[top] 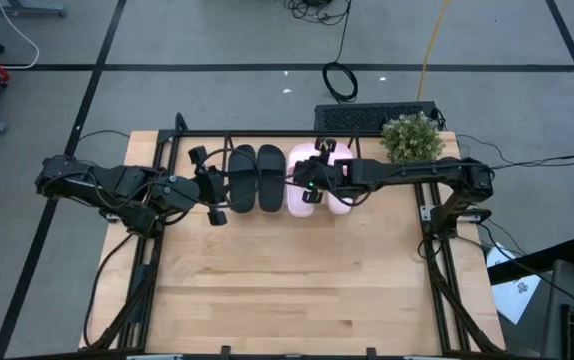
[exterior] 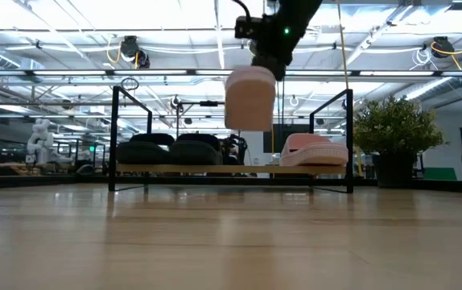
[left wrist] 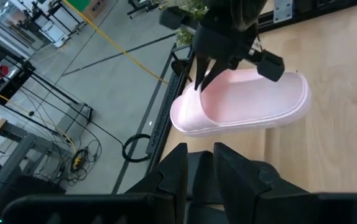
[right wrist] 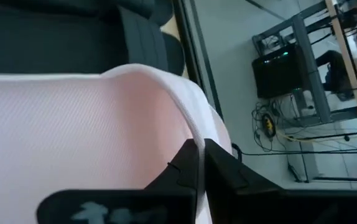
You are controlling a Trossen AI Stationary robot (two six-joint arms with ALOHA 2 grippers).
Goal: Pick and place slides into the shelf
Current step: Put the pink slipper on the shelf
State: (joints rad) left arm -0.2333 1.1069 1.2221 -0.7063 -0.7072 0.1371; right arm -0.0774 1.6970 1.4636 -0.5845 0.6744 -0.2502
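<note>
My right gripper [top: 312, 185] is clamped tight on the strap edge of a pale pink slide [exterior: 249, 97], which hangs in the air above the shelf [exterior: 231, 169] near the far edge of the tabletop [top: 287, 290]. My left gripper [top: 214, 187] waits just beside the shelf's left end, fingers [left wrist: 173, 174] partly apart and holding nothing.

I judge this to be the placing step for the last sandal: the gap between the black pair and the other pink one looks meant for it. The next move calls for lowering it level into that gap without knocking its neighbours or the thin rods, then letting go.

Count, from the table's near side outward: four slides in all. Two black slides [top: 255, 178] sit side by side on the shelf's left half, one pink slide [exterior: 313, 151] rests toward its right end, one pink is in my grip. One shelf. Beyond it, one potted plant [top: 411, 137] at the far right corner.
</note>
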